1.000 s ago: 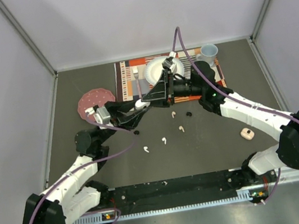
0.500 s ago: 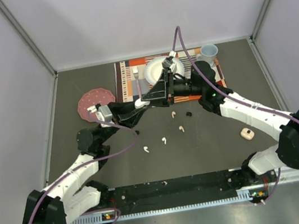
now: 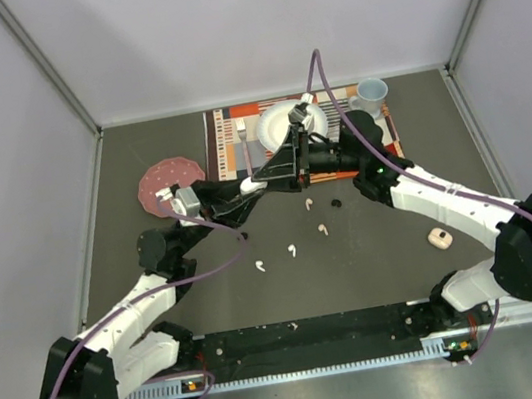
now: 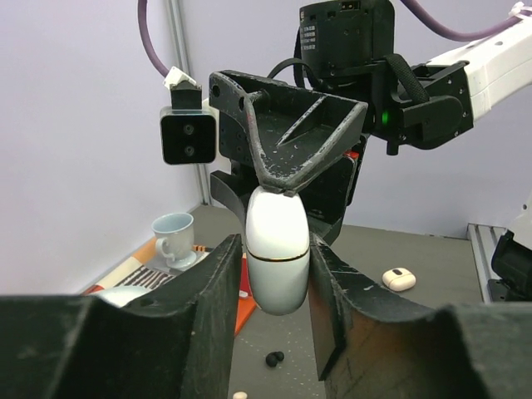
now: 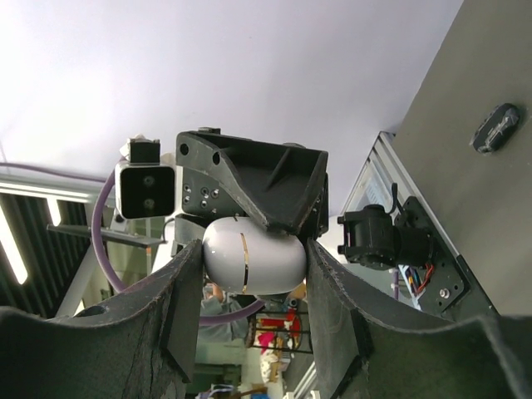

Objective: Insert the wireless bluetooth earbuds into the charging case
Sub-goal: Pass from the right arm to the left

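White charging case (image 4: pixel 277 249) mid-air, grasped by left claw (image 4: pixel 274 287) and right claw (image 5: pixel 253 274).

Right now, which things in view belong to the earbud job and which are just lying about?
Job: white charging case, white earbuds, pink earbuds, black earbuds, pink case.
Lying about: plate, mug, placemat, pink disc.

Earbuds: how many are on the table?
6. Two white earbuds lie side by side in front, two pink earbuds farther back, one black earbud right of those, another black earbud by the left arm. Others may be hidden.
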{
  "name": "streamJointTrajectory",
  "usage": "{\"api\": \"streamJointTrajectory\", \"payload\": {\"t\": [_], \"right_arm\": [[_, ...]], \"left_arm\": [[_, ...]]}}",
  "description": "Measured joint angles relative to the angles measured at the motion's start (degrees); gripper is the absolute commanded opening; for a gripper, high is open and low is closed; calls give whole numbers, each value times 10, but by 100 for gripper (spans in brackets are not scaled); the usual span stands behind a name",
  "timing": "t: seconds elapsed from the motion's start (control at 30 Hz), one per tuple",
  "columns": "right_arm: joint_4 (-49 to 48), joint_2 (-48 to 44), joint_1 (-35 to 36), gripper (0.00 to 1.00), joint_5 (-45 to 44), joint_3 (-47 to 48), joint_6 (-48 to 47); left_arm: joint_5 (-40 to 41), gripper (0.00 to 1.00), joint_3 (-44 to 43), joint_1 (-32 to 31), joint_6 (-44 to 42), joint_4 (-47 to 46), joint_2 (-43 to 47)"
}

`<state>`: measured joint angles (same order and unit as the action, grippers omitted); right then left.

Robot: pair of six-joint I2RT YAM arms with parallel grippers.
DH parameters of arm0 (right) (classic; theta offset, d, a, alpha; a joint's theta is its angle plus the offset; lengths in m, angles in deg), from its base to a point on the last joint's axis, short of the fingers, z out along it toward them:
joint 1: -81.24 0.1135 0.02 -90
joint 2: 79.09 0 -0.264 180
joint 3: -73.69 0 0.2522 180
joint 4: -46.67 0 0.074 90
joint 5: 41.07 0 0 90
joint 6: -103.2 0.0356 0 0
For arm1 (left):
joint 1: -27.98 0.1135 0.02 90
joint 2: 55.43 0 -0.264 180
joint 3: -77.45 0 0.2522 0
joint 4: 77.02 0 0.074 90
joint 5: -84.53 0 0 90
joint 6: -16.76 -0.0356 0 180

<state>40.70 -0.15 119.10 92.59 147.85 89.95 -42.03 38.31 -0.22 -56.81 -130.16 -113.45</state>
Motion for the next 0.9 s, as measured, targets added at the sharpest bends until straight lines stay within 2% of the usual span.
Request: {"api": "streamJointTrajectory", "payload": {"t": [0.07,0.1,0.13,0.2,0.23,0.27,0.33,0.37,0.47,0.73,0.9], "right_arm": [[0,0,0,25,0,0,0],[-2,0,0,25,0,0,0],[-3,0,0,25,0,0,0],[-4,0,0,34,-1,0,0],[-5,0,0,41,-1,0,-1],[-4,0,0,56,0,0,0],[-4,0,0,65,0,0,0],[-5,0,0,74,1,0,-7],[23,-2,-1,82,-4,0,-44],[226,-68,-2,85,-97,62,-283],[263,-98,-1,84,-100,89,-375]], "left_arm": [[0,26,0,0,2,0,0],[0,17,0,0,1,0,0],[0,14,0,-1,1,0,0],[0,4,0,-1,2,0,0],[0,0,0,-1,1,0,0],[-1,0,0,-1,0,0,0],[-1,0,0,-1,-1,1,0],[-2,0,-1,-1,-3,4,0],[1,0,-1,-2,-8,10,0],[31,0,-1,-2,-5,51,21],[34,0,-1,-2,2,51,33]]}}
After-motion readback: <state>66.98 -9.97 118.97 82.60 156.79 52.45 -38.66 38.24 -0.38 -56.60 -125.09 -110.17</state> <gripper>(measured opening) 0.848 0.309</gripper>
